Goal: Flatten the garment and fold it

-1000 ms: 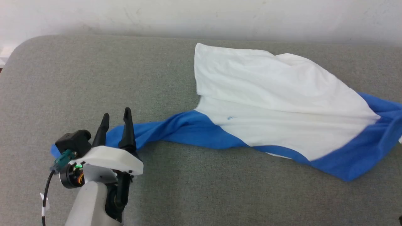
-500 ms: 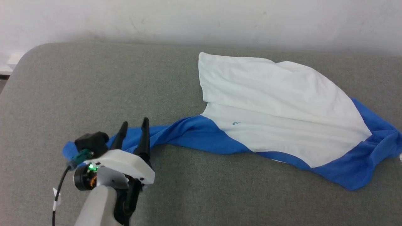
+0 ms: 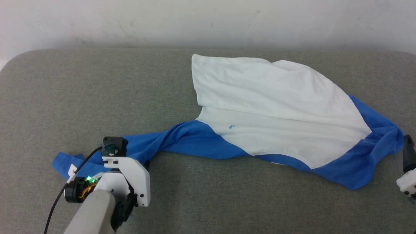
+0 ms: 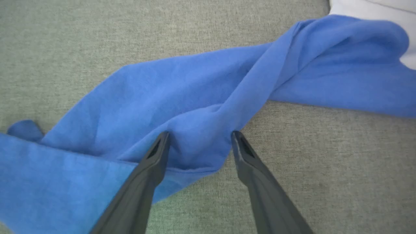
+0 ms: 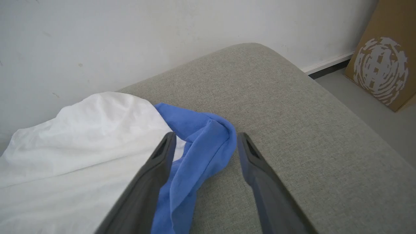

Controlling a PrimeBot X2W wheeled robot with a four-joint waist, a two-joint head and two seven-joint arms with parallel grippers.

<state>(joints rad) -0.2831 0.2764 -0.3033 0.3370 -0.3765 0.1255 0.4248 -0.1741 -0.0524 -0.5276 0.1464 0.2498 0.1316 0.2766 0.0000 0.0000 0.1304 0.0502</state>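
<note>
On the shirt [image 3: 276,97], the left pincer [image 4: 199,136] straddles the twisted sleeve [image 3: 182,139] at 8 o'clock and the right pincer [image 5: 206,138] the bunched sleeve [image 5: 195,125] at 4. Both are spread, probably to stretch it flat.

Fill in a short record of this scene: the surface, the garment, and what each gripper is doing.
surface: grey padded top, pale wall behind
garment: white body, blue sleeves, spread but creased, unfolded
left gripper: open, astride a ridge of the outstretched sleeve
right gripper: open, bunched sleeve between its fingers
</note>
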